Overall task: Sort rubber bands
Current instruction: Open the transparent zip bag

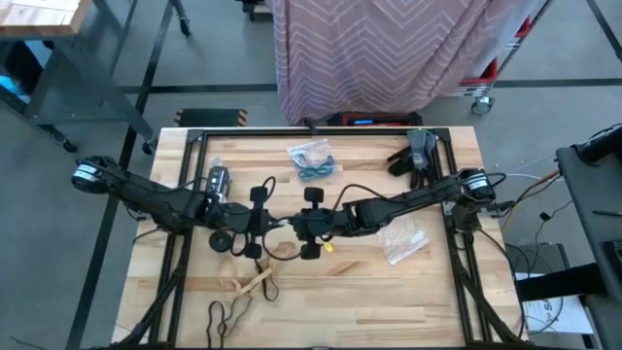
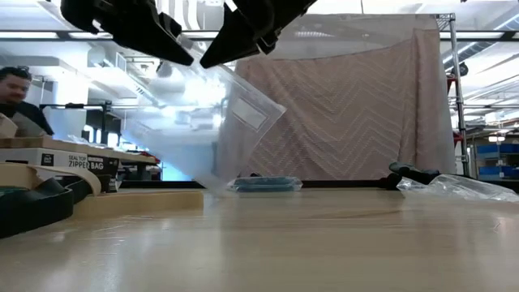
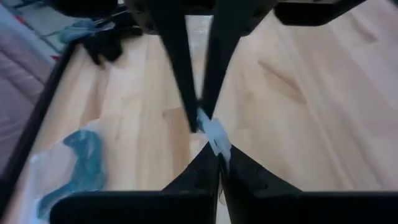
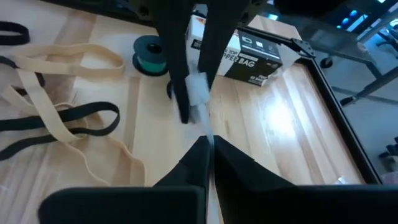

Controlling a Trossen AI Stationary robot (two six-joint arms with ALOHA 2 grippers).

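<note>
- Wooden counter [image 1: 389,292] with a black frame round it, a big pinkish zigzag-pattern curtain [image 1: 389,49] hanging at the far edge, grey floor all around.
- Two dark arms meet over the middle of the counter. Left claw [image 1: 260,222] and right claw [image 1: 309,224] are both clenched, and each is pinching the same clear plastic bag [image 2: 219,122] from opposite sides. From the low view that bag hangs up off the wood, tilted, and I can't make out anything inside it.
- Bag count: three clear ones that I can see. One held up between the claws, one flat near the far edge with blue rubber bands [image 1: 313,167] inside it, and one crinkly bag [image 1: 403,240] on the right side of the counter, contents too hard to tell.
- Loose rubber bands sit near the front left of the counter: a small tangle of tan rubber bands [image 1: 248,284] and black rubber bands [image 1: 222,316] just beside them. In the right wrist view it looks like about two tan and two black loops overlapping, but I can't count them cleanly.
- One zipper bag box [image 4: 252,56] lies on the left side of the counter.
- One green tape roll [image 4: 149,55] sits near that box.
- Dark grey gloves [image 1: 418,156] sit in the far right corner.
- One person [image 2: 16,101] shows in the background of the low view.
</note>
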